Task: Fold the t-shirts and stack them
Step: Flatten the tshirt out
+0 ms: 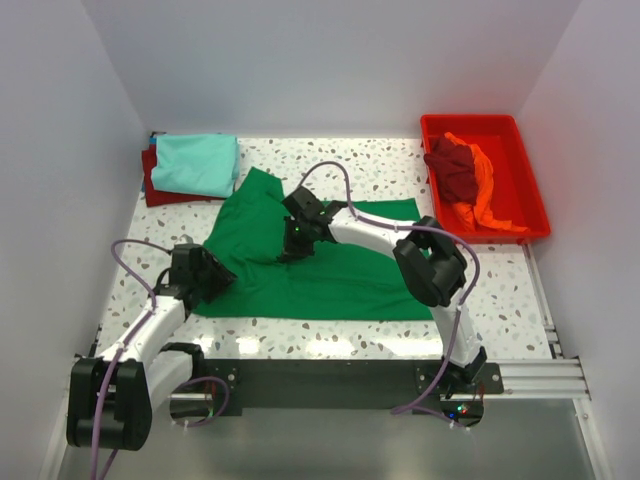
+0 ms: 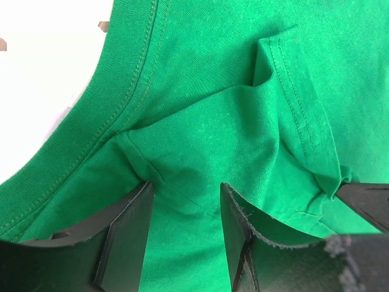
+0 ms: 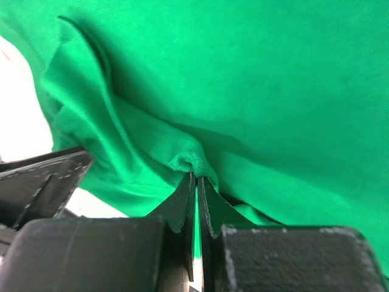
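Note:
A bright green t-shirt (image 1: 330, 280) lies spread across the middle of the table, with its left part folded up toward the back. My right gripper (image 1: 297, 238) is shut on a pinched fold of this shirt (image 3: 273, 91), and in the right wrist view (image 3: 197, 179) cloth bunches at the fingertips. My left gripper (image 1: 208, 277) is at the shirt's left edge. In the left wrist view (image 2: 185, 204) its jaws are open, with the green cloth (image 2: 243, 91) and a hemmed edge lying between and under them. A folded light teal t-shirt (image 1: 195, 163) lies on a dark red one (image 1: 158, 190) at the back left.
A red plastic tray (image 1: 470, 120) stands at the back right and holds a dark red shirt (image 1: 455, 168) and an orange shirt (image 1: 487, 200). White walls close in the speckled table (image 1: 500, 290) on the left, back and right. A metal rail runs along the near edge.

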Tool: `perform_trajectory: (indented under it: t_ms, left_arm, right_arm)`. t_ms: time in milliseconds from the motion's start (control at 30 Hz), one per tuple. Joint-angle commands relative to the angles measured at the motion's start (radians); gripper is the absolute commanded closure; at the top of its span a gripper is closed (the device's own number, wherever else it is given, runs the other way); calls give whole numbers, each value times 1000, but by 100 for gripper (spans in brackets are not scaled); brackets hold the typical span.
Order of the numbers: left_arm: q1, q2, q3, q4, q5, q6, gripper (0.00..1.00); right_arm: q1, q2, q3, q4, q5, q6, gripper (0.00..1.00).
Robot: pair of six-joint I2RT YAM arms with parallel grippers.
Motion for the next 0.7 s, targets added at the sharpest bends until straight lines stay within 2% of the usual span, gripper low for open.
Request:
perform_trajectory:
  t_ms: [0, 67, 200, 233, 367, 500, 667]
  left_arm:
    - [3, 26, -28, -93, -27, 11, 46]
    - [5, 25, -24, -99, -34, 8, 46]
    - [3, 22, -13, -119, -41, 1, 46]
    - [3, 18, -10, -129, -60, -3, 46]
    - [3, 5, 13, -154, -85, -8, 46]
    - [5, -17, 41, -188, -114, -14, 45]
    - [3, -58, 102, -232, -148, 1, 44]
  right_arm:
    - [10, -5, 37, 49, -47, 47, 99]
    - [8, -5, 42, 41, -41, 56, 98]
    - [7, -25, 33, 12, -6, 55, 91]
    - [7, -43, 21, 15, 14, 50, 82]
    - [-8, -82, 4, 22, 54, 35, 65]
    - [-45, -117, 2, 12, 90, 17, 59]
    - [-47, -190, 34, -44, 181, -126, 56]
